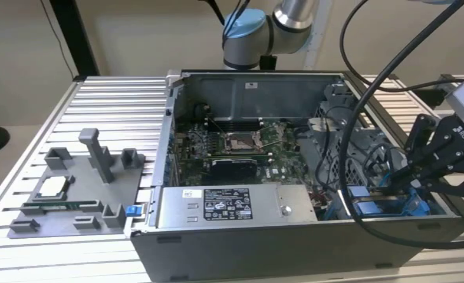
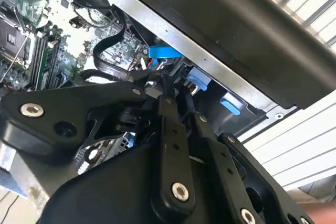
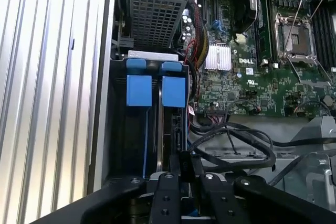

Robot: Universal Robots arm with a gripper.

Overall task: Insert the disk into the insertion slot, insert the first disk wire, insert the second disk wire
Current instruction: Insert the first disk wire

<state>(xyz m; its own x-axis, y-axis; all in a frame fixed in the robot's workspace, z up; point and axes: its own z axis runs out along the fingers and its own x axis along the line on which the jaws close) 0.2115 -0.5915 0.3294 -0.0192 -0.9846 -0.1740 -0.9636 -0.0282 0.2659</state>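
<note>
**As the gripper dips into the case corner, the disk stands in its bay**

Where the first wrist view looks straight down into the grey drive bay, the disk stands on edge inside it. Little more than its two bright blue carrier tabs can be seen; its label and flat faces are hidden.

The exterior view gives the wider setting. The bay sits at the front corner of the open computer case, on the exterior view's right, just beside the labelled power-supply box. The black gripper reaches down at that corner, its tips close to the blue tabs.

In both wrist views the fingers are drawn close together with barely a gap. I cannot tell whether they pinch anything, because the linkage covers the tips.

Black cables loop beside the bay, along the edge of the green motherboard. The processor socket lies well apart from the gripper.

The exterior view also takes in a grey fixture tray on the slatted aluminium table, on its left.
</note>
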